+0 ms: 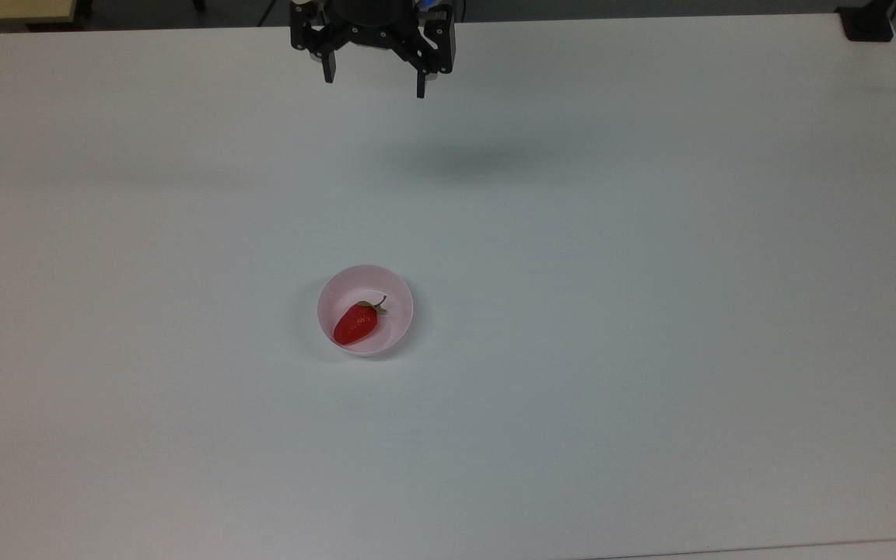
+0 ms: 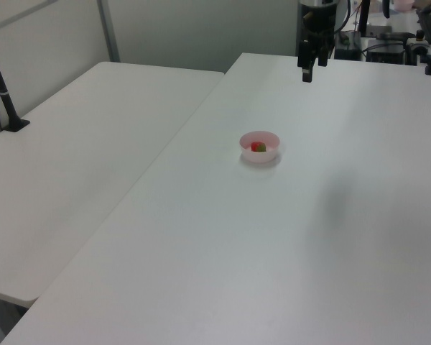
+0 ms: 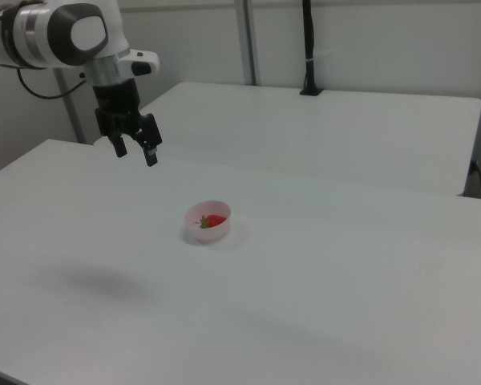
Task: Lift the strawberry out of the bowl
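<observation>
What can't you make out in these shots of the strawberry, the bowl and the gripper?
- Strawberry in the left view: the bowl's near wall hides its lower part.
- Strawberry's underside: it lies on the bowl floor in the top view.
- Gripper in the top view: the top edge cuts off everything above it.
- Gripper's height above the table: the top view cannot settle it.

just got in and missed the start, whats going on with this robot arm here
A single robot arm is set up to take a strawberry out of a small pink bowl on a white table. The strawberry lies in the bowl, untouched. The gripper hangs open in the air near the top view's upper edge, well away from the bowl and holding nothing, so the pick has not started yet.
</observation>
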You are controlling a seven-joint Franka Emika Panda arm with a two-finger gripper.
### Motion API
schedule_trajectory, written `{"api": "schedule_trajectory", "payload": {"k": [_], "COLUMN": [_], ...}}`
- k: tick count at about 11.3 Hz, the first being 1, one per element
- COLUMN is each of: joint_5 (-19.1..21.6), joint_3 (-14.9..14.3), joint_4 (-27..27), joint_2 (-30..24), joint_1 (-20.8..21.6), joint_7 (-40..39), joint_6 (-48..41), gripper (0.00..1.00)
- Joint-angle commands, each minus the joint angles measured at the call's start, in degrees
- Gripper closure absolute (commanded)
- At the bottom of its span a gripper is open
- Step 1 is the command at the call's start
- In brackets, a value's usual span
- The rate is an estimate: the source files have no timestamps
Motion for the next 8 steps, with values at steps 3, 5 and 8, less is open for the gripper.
{"api": "schedule_trajectory", "payload": {"k": [3,5,8], "joint_5": [0.55,0.46,0.55], "joint_3": [-0.51,-0.52,-0.43], "joint_4": [-0.96,-0.79,-0.61], "joint_2": [-1.40,-1.31,-0.52], "joint_1": [0.17,-0.10,-0.98], "joint_7": [-0.53,-0.53,-0.45], "joint_6": [-0.89,-0.80,-0.19], "gripper": [0.00,0.00,0.00]}}
